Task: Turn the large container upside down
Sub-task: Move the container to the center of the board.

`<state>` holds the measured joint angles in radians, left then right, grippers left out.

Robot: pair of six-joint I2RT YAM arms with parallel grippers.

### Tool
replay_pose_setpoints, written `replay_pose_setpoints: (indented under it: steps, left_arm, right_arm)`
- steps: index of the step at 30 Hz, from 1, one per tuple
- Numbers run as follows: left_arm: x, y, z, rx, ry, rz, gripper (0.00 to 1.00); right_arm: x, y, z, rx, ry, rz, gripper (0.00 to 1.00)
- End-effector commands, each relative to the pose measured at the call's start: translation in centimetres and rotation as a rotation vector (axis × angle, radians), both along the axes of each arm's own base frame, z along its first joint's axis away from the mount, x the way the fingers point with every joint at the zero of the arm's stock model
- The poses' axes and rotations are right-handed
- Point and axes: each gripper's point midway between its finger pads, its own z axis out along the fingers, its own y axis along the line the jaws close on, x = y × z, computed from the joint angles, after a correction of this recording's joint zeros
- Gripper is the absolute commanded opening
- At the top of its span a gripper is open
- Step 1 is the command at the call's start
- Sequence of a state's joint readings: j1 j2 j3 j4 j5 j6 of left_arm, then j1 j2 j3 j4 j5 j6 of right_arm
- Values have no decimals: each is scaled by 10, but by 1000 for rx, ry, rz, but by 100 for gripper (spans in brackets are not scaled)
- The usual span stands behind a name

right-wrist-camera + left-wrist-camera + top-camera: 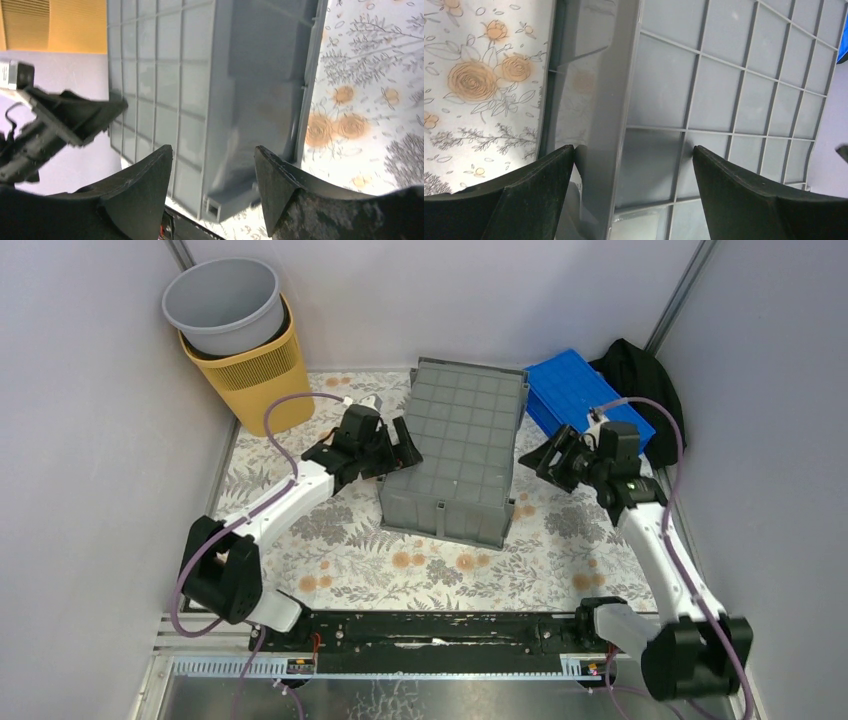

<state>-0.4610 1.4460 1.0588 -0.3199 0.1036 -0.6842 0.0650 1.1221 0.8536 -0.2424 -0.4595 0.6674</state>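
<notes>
The large container (460,445) is a dark-grey crate in the middle of the table, with its square-gridded underside facing up. My left gripper (395,450) is open at its left side. In the left wrist view the left gripper (634,147) straddles the edge where the crate's (704,90) sloped wall meets the underside, without closing on it. My right gripper (540,455) is open just off the crate's right side. In the right wrist view the right gripper (214,148) frames the crate's (200,75) near corner, and holds nothing.
A round light-grey bucket (222,300) sits in a yellow basket (250,370) at the back left. A blue ribbed tray (585,400) and a black cloth (640,375) lie at the back right, next to the crate. Walls close in on both sides.
</notes>
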Motion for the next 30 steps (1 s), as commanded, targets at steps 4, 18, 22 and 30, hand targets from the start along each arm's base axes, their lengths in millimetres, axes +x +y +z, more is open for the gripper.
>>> replay_pose_setpoints:
  steps: [4,18,22,30]
  left_arm:
    - [22,-46,1,-27,-39,-24,93]
    - [68,-94,-19,-5,-48,-49,92]
    - [79,-103,-22,2,-50,-71,92]
    - [94,-112,-16,4,-98,-111,92]
  right_arm:
    - [-75,-14,14,-100,-22,28,69]
    - [-103,-5,-25,-37,33,61,69]
    - [-83,-11,-31,-60,27,12,69]
    - [-37,-25,-45,-110,46,-93,69]
